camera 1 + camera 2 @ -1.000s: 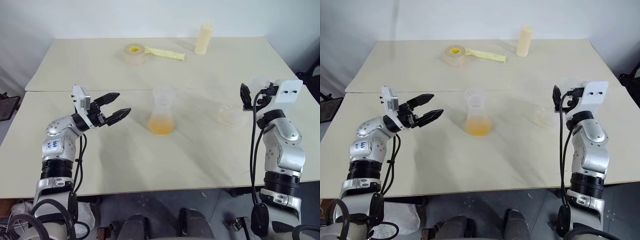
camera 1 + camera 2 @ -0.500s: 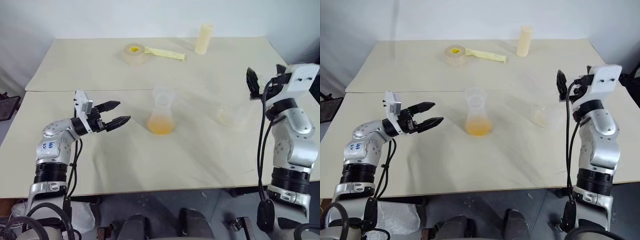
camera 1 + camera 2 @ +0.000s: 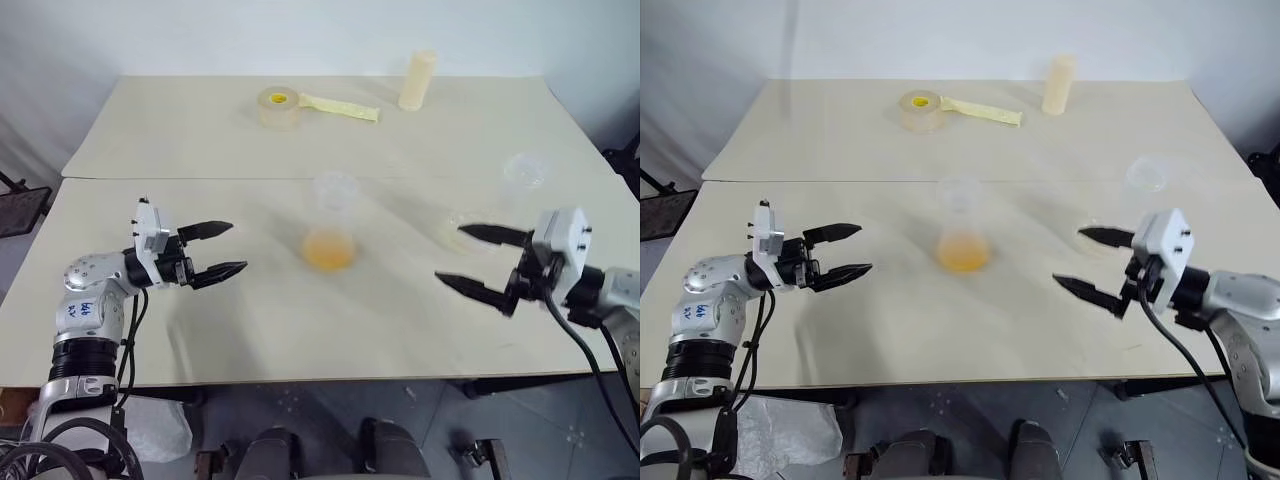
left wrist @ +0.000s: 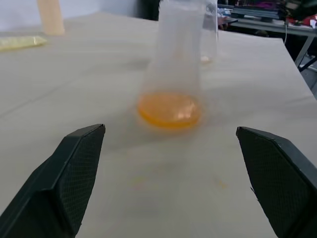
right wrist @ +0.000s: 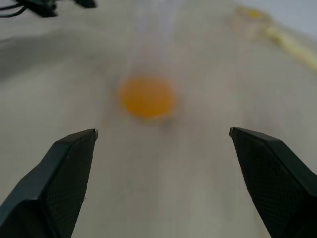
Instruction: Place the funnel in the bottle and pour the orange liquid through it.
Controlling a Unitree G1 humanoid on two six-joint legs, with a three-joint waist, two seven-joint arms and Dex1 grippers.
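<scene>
At the table's centre stands the clear bottle [image 3: 329, 225], with the orange liquid [image 3: 328, 250] pooled in its base. Its mouth carries a flared clear top [image 3: 333, 188] that looks like the funnel, though I cannot be sure. My left gripper [image 3: 238, 247] hovers open and empty to the bottle's left, pointing at it. My right gripper [image 3: 448, 253] is open and empty to the bottle's right, level, pointing toward it. The left wrist view shows the bottle [image 4: 173, 69] and liquid [image 4: 169, 108] ahead between the fingers. The right wrist view shows the liquid [image 5: 147, 95] as an orange blur.
A low clear round piece [image 3: 455, 228] lies by my right gripper's far fingertip. A clear wide-rimmed cup [image 3: 525, 170] stands further back on the right. At the table's back are a yellow tape roll [image 3: 278, 105] with a loose strip and a cream cylinder [image 3: 418, 80].
My right arm has swung back from beside the clear cup, turning from upright to level and facing the bottle. My left gripper has drawn back slightly. The bottle has not moved.
</scene>
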